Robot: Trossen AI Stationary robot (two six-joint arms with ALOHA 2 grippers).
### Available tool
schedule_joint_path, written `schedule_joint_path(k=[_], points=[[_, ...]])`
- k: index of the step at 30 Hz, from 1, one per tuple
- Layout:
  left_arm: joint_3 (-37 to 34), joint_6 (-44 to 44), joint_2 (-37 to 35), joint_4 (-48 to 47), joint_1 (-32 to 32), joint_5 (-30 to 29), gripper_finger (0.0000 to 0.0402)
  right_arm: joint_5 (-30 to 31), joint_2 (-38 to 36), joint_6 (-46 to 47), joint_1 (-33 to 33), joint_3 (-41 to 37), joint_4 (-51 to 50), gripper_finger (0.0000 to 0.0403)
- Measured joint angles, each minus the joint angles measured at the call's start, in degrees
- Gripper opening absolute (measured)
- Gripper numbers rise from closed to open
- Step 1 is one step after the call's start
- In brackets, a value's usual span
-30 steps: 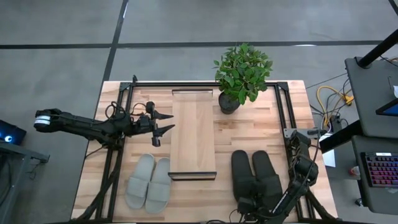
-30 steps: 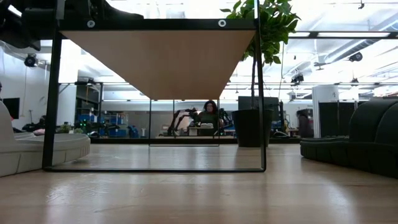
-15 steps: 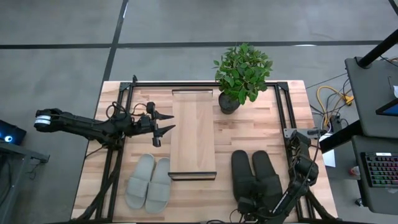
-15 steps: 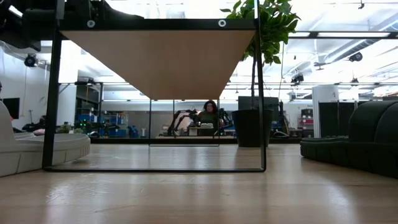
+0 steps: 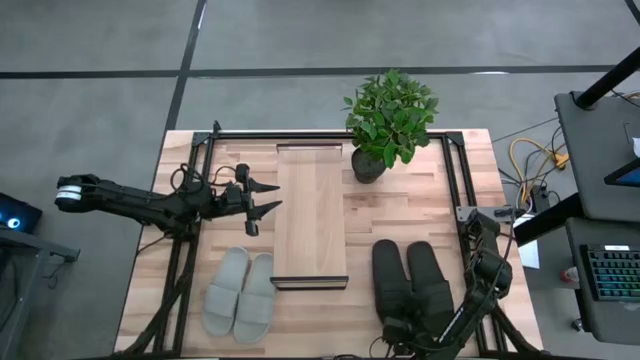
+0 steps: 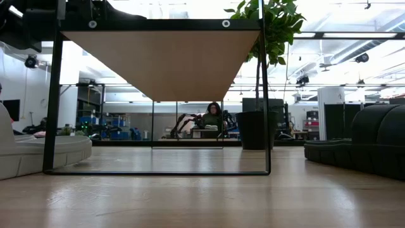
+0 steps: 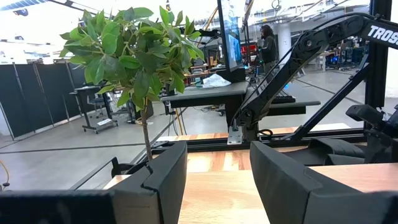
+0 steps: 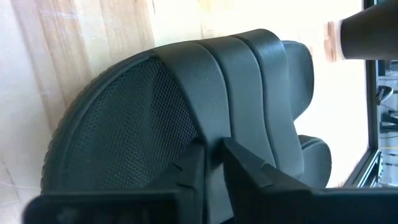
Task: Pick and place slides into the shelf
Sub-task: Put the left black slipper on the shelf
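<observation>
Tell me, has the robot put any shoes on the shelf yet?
None yet: the shelf top is bare. The right gripper is closed on the black slides at their straps. The grey slides wait on the table, and the left gripper hangs open beside the shelf.

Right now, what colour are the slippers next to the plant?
Black slippers, clearest in the high view.

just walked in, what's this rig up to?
The right end effector is at the near edge of the table, fingers pinched on the straps of the black slides, which sit on the table right of the shelf. The left end effector hovers open just left of the shelf, holding nothing. The grey slides lie on the table too. The shelf top carries no slides yet.
</observation>
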Motion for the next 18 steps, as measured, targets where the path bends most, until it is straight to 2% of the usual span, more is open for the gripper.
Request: schedule_joint_path(k=[3,11,18], points=[[0.0,0.0,0.0,0.0,0.0,0.0,0.0162,0.0,0.0,-0.1,0.0,0.0,0.0,0.0015],[0.0,0.0,0.0,0.0,0.0,0.0,0.0162,0.3,0.0,-0.3,0.0,1.0,-0.3,0.0012],[0.0,0.0,0.0,0.0,0.0,0.0,0.0162,3.3,-1.4,-1.4,-0.1,3.7,0.1,0.0011]])
